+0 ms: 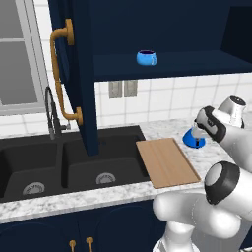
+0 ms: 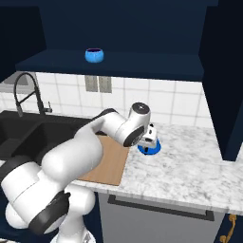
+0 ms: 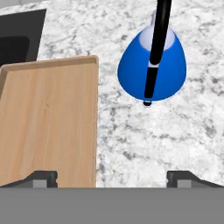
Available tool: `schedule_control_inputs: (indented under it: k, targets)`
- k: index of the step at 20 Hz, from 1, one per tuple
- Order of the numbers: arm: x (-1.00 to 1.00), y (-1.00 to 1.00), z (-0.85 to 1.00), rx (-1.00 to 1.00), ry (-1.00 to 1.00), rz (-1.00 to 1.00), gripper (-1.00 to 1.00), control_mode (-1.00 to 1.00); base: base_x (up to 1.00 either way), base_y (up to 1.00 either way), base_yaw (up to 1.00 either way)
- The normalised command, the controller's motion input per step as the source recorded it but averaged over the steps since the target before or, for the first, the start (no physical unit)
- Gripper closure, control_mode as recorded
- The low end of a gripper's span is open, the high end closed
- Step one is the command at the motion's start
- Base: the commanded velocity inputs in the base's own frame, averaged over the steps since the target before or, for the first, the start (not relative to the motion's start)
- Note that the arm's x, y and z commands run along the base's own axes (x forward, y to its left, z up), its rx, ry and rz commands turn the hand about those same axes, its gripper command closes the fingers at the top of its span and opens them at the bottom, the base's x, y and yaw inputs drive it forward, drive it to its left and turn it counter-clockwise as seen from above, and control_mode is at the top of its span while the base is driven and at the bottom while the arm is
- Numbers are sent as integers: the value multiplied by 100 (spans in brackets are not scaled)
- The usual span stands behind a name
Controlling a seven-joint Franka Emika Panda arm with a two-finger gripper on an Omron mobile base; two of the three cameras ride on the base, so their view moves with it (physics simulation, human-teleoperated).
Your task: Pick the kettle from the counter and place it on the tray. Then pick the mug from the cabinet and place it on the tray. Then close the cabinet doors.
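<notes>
You have one cabinet standing open above the counter, with two doors; the left door hangs over the sink and the right door is swung out at the far side. One mug sits alone on the cabinet shelf. The sink has two basins, with one faucet behind it. You have one tray lying just right of the sink, with nothing on it. One kettle stands upright on the counter just right of the tray, apart from it. Your gripper hovers above the kettle with its fingers spread wide, holding nothing.
</notes>
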Motion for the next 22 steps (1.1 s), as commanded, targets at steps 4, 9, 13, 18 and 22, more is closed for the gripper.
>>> schedule_control_inputs:
  k: [4,9,13,18,22]
  targets:
    - [50,-8,0,-4,0,-5,-100,-100,0,0,0]
    - [42,-30,0,0,4,-4,-100,-100,0,0,0]
    - [38,-29,0,0,3,-2,-100,-100,0,0,0]
    - [38,-18,0,0,0,0,-100,-100,0,0,0]
    - [36,-10,-1,0,0,0,-100,-100,0,0,0]
